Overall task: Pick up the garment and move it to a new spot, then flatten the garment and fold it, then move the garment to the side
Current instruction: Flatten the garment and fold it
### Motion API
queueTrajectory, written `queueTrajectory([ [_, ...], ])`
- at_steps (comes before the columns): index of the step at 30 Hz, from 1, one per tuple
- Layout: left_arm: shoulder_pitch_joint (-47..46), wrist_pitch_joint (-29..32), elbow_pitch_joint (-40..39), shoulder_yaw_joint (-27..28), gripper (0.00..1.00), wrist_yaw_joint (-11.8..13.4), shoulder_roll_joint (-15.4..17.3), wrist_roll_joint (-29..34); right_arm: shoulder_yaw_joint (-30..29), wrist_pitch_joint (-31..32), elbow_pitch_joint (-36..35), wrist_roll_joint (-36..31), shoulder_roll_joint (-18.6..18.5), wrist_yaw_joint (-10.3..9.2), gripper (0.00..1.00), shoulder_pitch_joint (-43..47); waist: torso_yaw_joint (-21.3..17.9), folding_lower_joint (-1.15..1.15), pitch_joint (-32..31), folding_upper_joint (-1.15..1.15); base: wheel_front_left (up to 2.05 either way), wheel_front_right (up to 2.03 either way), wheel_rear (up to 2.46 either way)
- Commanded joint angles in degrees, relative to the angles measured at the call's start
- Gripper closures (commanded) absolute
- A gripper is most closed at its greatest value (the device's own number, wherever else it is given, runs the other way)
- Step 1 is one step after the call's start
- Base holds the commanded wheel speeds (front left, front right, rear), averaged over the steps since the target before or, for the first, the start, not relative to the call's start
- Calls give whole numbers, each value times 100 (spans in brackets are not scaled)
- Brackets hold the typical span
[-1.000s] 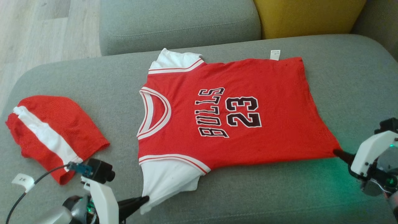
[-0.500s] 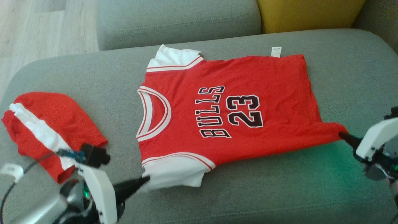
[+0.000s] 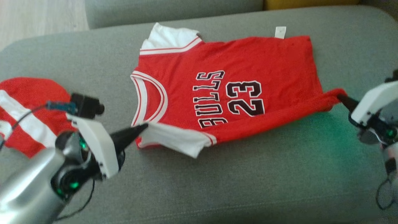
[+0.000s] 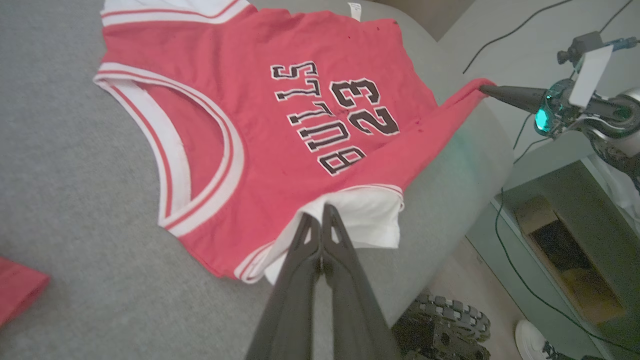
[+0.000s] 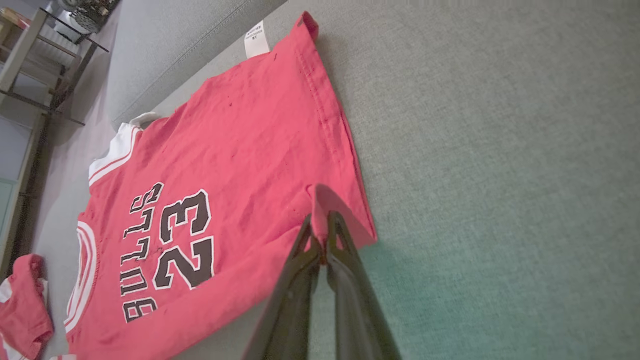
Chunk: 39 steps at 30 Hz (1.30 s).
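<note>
Lifting near edge of jersey (image 3: 248, 59) higher than before.

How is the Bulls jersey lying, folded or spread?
Bulls jersey is mostly spread; near edge lifted, pinched by left gripper and right gripper.

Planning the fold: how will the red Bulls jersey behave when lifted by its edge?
Probably floppy: the jersey sags between the left claw and right claw. Likely light: fingertip pinches raise its edge. The white sleeve droops, so it may crumple.
</note>
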Motion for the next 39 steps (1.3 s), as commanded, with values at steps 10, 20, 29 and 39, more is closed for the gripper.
queueTrajectory([
  [10,-1382,-321,764,538,100,34,-323,309,172,-162,101,-530,229,-4,100,-865,-105,0,580,0,0,0,0],
  [20,-2001,-698,1820,422,100,37,-903,701,302,-470,373,-643,374,-4,100,-1266,-159,0,801,0,0,0,0],
  [29,-2368,-1290,2721,458,0,385,-1292,1055,233,-1400,624,-671,396,-4,0,-1433,-182,0,882,0,0,0,0],
  [39,-2109,-2771,3094,753,0,642,-1725,1171,496,-3197,132,-622,292,-4,0,-981,-112,0,587,0,0,0,0],
])
